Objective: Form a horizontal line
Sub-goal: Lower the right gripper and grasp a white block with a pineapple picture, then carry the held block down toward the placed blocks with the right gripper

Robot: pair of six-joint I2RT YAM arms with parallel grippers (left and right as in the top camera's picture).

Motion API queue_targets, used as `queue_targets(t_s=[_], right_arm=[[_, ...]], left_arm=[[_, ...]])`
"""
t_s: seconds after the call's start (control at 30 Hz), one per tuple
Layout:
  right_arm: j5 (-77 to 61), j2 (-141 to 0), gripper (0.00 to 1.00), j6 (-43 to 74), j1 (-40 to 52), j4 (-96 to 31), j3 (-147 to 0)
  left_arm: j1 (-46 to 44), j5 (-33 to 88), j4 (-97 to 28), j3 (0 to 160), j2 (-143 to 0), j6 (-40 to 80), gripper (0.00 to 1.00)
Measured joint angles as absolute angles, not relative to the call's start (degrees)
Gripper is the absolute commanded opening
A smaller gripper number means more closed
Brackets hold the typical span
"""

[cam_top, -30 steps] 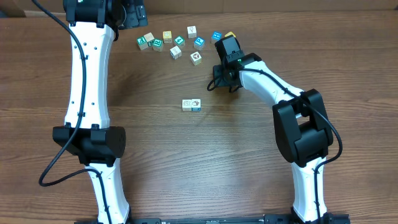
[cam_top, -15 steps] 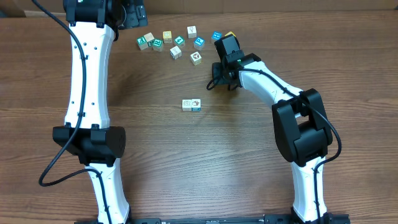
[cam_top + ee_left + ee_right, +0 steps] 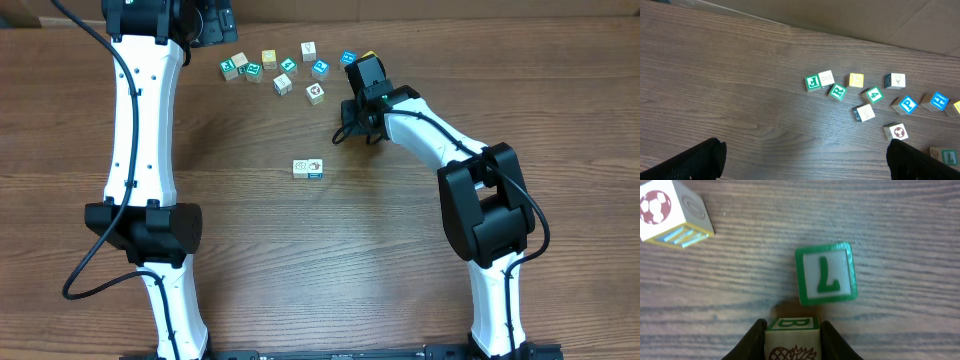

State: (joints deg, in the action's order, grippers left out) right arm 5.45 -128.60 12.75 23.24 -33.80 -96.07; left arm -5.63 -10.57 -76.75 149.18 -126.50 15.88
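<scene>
Tan wooden cube with a green B on top (image 3: 791,340) is sitting clamped on both sides by my right gripper (image 3: 791,326). My left gripper (image 3: 804,156) is hanging wide apart, holding nothing. I am judging a straight lift best, since a green-framed white cube (image 3: 826,280) is lying just beyond it. The row of 2 touching cubes (image 3: 308,168), white left and blue-edged right, is lying mid-table, nearer and left, and I am judging this one belongs flush at an end.
</scene>
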Motion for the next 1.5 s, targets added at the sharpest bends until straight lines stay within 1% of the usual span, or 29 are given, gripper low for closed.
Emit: queue_targets(t_s=[0.33, 0.53, 0.73, 1.03, 1.5], right_arm=[[6.70, -121.21, 0.22, 12.51, 23.24, -41.69, -96.07], [6.90, -115.42, 0.22, 16.03, 24.34, -48.95, -96.25], [6.83, -114.72, 0.22, 21.80, 27.90, -53.87, -96.31], [6.70, -114.83, 0.22, 27.66, 31.57, -51.35, -91.94], [6.61, -114.93, 0.23, 30.04, 31.53, -37.19, -80.82]], left_arm=[[-5.63, -10.57, -76.75, 149.18, -126.50, 15.88, 1.00], [-5.63, -10.57, -76.75, 149.18, -126.50, 15.88, 1.00], [-5.63, -10.57, -76.75, 149.18, -126.50, 15.88, 1.00], [-5.63, -10.57, -76.75, 149.18, -126.50, 15.88, 1.00], [-5.63, -10.57, -76.75, 149.18, -126.50, 15.88, 1.00]])
